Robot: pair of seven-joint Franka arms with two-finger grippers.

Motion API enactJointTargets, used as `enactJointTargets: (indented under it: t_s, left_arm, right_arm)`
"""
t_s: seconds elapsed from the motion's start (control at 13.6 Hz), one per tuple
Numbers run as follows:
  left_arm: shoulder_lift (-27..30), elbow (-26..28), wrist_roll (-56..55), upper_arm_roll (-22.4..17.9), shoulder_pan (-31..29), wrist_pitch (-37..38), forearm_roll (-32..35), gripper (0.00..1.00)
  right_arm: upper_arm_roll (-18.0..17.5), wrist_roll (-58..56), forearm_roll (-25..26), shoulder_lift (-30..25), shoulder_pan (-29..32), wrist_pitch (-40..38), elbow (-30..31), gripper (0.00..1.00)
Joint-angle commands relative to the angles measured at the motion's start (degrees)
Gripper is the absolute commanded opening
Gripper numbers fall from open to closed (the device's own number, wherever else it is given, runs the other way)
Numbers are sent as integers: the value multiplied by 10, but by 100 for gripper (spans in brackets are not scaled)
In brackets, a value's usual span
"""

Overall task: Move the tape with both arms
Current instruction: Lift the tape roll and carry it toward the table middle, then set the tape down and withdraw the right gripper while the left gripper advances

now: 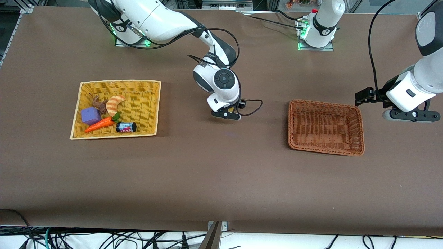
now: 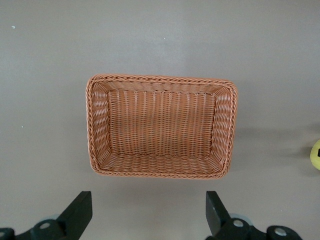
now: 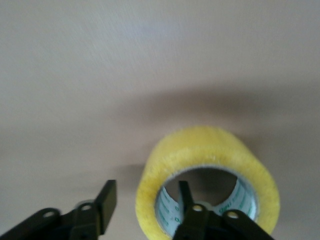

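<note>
- my right gripper [image 3: 145,210]: fingers spread, one inside the tape [image 3: 210,170] core, one outside its wall, low over bare table between both baskets
- my left gripper [image 2: 150,215]: spread wide, waiting above, brown basket [image 2: 160,82] just ahead

brown table [image 1: 207,173] carries a yellow tray [image 1: 152,103] and brown basket [image 1: 361,131].

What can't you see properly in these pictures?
- Front view: the right gripper hides nearly all the tape.
- Right wrist view: the edge cuts the tape off; its print is blurred.
- Left wrist view: the edge cuts off a yellow thing.
- Front view: the can label is too small.
</note>
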State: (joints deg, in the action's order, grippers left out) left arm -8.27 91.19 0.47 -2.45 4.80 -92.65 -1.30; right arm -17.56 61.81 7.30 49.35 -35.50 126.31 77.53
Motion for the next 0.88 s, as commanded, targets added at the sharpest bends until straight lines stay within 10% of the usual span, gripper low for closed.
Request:
enactJointTargets:
  t_s: [0.0,0.81]
  left_arm:
    - [-10,-14,-4,0,-1,12,-13,100]
    - [-46,-17,-42,0,84,-9,-42,100]
  right_arm:
    - [15,-22,25,-57,9,-52,-3,100]
    - [17,-515,-60,-257,360,-310,-8,100]
